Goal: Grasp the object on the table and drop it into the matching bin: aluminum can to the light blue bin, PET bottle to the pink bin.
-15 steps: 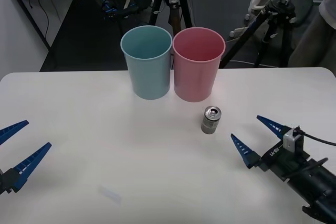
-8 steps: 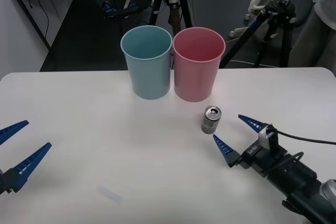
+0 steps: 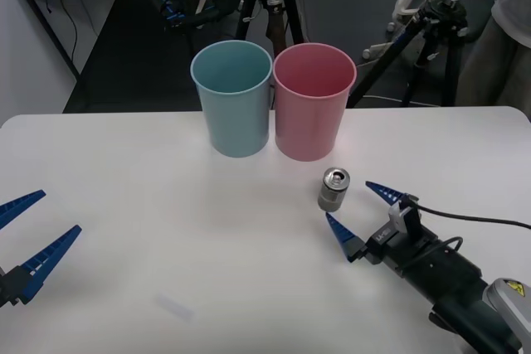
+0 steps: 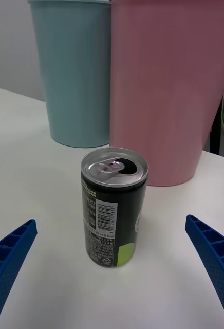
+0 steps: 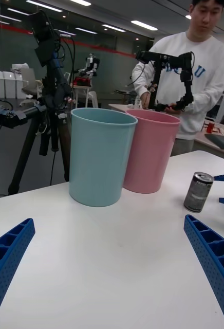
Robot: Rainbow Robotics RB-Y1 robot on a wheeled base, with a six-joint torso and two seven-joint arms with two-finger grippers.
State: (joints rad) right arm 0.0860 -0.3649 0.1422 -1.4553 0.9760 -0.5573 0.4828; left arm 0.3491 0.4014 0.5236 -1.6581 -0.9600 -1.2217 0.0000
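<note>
- Can (image 3: 333, 189) upright on the white desk (image 3: 166, 205), pull-tab top up, at about 5 o'clock from the pink bin (image 3: 314, 101), near it but not touching.
- Wrist cam: can (image 4: 114, 205) has a dark label with a barcode and a green patch, and sits between the two blue fingers (image 4: 9, 259).
- Right end effector (image 3: 361, 211) at 5 o'clock from the can, spread wide, fingertips to either side of it and just short of it, no contact.
- Light blue bin (image 3: 231, 97) at 9 o'clock from the pink bin, side by side, rims touching or nearly so, both upright at the far desk edge.
- Left end effector (image 3: 29, 234) high at the left desk edge, spread wide, nothing held, well apart from can and bins.
- Left wrist cam: blue bin (image 5: 100, 155), pink bin (image 5: 149, 150), can (image 5: 198, 192) to the right of them.
</note>
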